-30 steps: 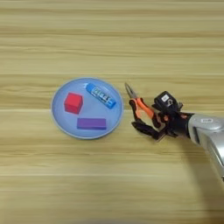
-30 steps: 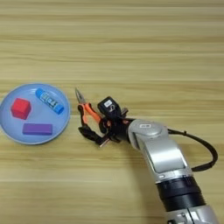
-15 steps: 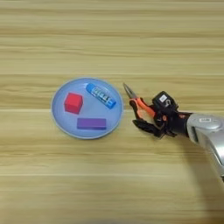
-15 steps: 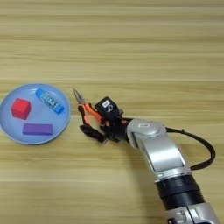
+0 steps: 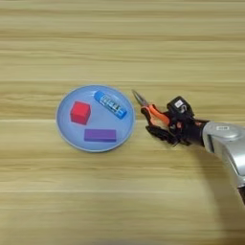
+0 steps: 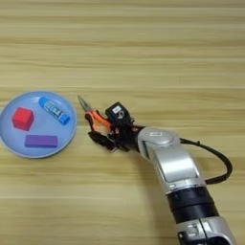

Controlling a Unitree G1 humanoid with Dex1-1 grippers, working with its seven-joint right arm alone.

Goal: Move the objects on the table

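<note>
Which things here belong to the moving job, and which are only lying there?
Belong to the job: red cube, purple block, blue tube, pliers, at the claw.
Only there: blue plate, table.

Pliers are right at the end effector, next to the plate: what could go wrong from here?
1. The pliers point their tip past the plate; pushed left, they could shove it.
2. The end effector sits over the handles, so a poor hold might let them slip.
3. The tube may roll.

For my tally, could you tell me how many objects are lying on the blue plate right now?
3: the red cube at left, the blue tube at upper right, the purple block nearest. None appears hidden.
</note>
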